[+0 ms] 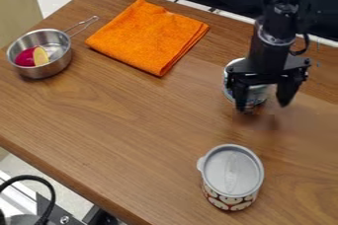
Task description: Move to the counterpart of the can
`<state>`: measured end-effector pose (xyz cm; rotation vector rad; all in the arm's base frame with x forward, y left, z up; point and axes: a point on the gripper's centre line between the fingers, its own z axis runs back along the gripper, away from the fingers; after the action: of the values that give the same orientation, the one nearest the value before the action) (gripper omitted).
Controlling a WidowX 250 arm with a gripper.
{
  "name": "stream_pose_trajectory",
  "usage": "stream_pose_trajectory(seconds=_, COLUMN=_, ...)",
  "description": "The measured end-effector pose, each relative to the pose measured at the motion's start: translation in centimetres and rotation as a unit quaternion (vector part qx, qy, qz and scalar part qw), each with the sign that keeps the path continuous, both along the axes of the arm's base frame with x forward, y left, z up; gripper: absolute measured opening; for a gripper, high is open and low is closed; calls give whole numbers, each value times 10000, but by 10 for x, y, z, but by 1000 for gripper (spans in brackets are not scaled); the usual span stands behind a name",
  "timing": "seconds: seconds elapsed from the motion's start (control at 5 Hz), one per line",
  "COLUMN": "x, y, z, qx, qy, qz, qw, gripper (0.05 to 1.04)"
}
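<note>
Black claw [265, 103] hangs wide open, gripping nothing, right by the partly hidden can [258, 93] on the counter [132, 120], and here's the danger: swing low toward the lidded cup [232, 171] and a finger could knock that can over.

I'm seeing warm brown wood grain streaking across the table [132, 125], and a cloth [148, 36] is blazing plain orange at the upper middle of the frame. At the upper left, a pan [41, 71] is gleaming silver around a magenta piece [25, 57] and a yellow piece [41, 56]. On the right, the gripper [264, 104] is looking black, with a silvery can [231, 94] behind it showing bluish patches, its design partly hidden. At the lower right, a lidded can [228, 201] is wearing rounded white shapes on reddish brown, and its lid [232, 169] is staying pale grey. A cable [45, 184] is curving black at the lower left.
</note>
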<state>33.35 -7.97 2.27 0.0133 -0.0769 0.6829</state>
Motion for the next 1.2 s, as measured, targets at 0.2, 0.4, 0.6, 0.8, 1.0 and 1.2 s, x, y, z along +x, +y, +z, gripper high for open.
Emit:
stream_pose_trajectory(seconds=0.2, x=4, y=9, z=-4, qx=32, qy=19, qz=58, qw=10000, gripper=995)
stream_pose_trajectory(seconds=0.4, x=14, y=23, z=2, qx=126, qy=-84, qz=-9, qw=9999, gripper=995)
stream_pose_trajectory(seconds=0.6, x=28, y=35, z=5, qx=195, qy=29, qz=-257, qw=9995, gripper=995)
stream_pose_trajectory(seconds=0.8, x=40, y=44, z=12, qx=270, qy=-108, qz=-231, qw=9993, gripper=995)
stream_pose_trajectory(seconds=1.0, x=50, y=56, z=4, qx=325, qy=-100, qz=-142, qw=9993, gripper=995)
stream_pose_trajectory(seconds=1.2, x=61, y=66, z=11, qx=324, qy=-249, qz=-97, qw=9991, gripper=995)
